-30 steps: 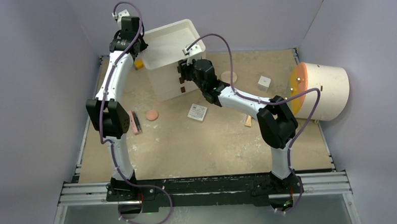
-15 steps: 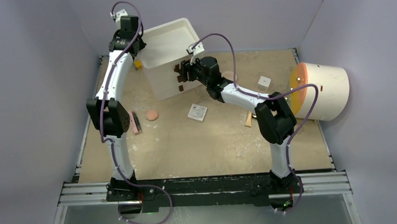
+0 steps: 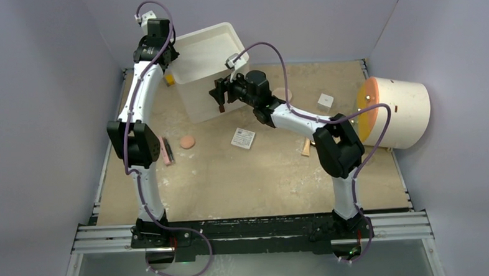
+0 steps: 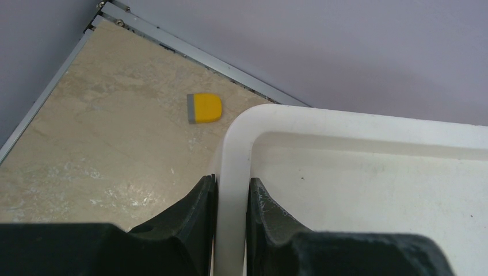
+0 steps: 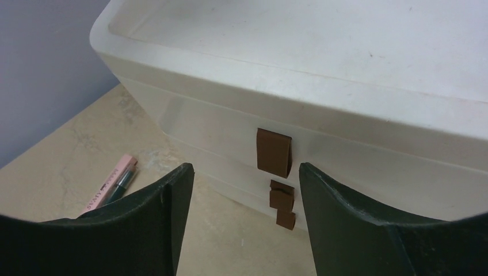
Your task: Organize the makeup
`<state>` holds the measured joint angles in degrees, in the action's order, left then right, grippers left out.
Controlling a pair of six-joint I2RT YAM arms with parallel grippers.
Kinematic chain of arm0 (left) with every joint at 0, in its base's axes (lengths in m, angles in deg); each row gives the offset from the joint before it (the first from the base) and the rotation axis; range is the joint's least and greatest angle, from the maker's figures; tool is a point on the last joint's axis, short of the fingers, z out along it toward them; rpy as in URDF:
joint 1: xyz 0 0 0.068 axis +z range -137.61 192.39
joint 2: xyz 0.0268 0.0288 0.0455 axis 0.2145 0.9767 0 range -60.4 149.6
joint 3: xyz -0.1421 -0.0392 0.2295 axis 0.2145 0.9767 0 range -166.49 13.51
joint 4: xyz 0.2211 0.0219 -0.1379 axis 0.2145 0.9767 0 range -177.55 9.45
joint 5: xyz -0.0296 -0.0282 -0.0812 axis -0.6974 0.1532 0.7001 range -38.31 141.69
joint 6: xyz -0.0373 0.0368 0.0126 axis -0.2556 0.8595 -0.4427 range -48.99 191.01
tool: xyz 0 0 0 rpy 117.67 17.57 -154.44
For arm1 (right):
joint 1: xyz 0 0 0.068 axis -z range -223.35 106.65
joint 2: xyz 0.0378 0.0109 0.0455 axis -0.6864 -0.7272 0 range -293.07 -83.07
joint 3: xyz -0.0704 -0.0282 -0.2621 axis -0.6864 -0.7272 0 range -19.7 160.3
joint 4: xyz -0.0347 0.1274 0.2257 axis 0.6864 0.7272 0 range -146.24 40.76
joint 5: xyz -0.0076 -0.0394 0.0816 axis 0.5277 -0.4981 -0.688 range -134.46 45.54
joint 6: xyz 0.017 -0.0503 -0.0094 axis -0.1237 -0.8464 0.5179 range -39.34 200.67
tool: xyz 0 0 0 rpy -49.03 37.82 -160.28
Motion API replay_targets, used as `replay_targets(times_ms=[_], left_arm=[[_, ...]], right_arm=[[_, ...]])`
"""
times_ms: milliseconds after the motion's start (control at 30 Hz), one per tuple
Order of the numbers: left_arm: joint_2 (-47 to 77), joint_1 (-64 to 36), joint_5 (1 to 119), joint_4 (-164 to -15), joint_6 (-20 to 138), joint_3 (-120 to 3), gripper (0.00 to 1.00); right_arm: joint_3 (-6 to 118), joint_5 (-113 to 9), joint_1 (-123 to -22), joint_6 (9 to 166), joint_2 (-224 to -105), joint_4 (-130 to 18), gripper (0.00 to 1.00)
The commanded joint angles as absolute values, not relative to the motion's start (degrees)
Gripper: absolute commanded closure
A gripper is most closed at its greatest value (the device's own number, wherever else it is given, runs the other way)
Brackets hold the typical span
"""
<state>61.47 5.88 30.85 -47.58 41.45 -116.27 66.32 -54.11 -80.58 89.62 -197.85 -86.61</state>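
Note:
The makeup lies scattered on the table: a pink-and-black stick (image 3: 166, 151) (image 5: 112, 184), a peach disc (image 3: 187, 142), a second peach disc (image 3: 282, 93) half hidden behind the right arm, a white patterned box (image 3: 243, 138) and a tan tube (image 3: 305, 149). A white drawer box (image 3: 206, 52) (image 5: 345, 75) stands at the back. My left gripper (image 3: 162, 59) (image 4: 230, 181) is shut on its corner rim (image 4: 235, 144). My right gripper (image 3: 219, 94) (image 5: 244, 172) is open in front of the brown drawer tabs (image 5: 274, 151), holding nothing.
A small yellow block (image 3: 171, 79) (image 4: 205, 108) lies beside the drawer box near the back left corner. A big cream cylinder with an orange face (image 3: 393, 111) lies at the right. A small white cube (image 3: 325, 100) sits near it. Purple walls enclose the table.
My right gripper has swung left across the front of the drawer box and its jaws have spread wider. The left gripper has kept its hold on the rim.

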Motion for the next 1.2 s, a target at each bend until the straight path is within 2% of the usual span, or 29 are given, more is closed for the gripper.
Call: replay_targets(times_ms=[0,633,1167], left_arm=[[63.3,7.0,32.3,-46.7,37.0,-117.4,1.0],[62.9,7.0,32.5,-46.7,37.6,-116.6,1.0],[61.9,7.0,32.5,-47.2,38.2,-114.3,1.0]], right_arm=[[67.9,-53.9,-81.0,89.9,-197.1,-89.0,0.31],[71.5,-45.5,-81.0,86.6,-202.0,-92.7,0.51],[72.8,-42.4,-81.1,84.8,-201.1,-94.6,0.63]])
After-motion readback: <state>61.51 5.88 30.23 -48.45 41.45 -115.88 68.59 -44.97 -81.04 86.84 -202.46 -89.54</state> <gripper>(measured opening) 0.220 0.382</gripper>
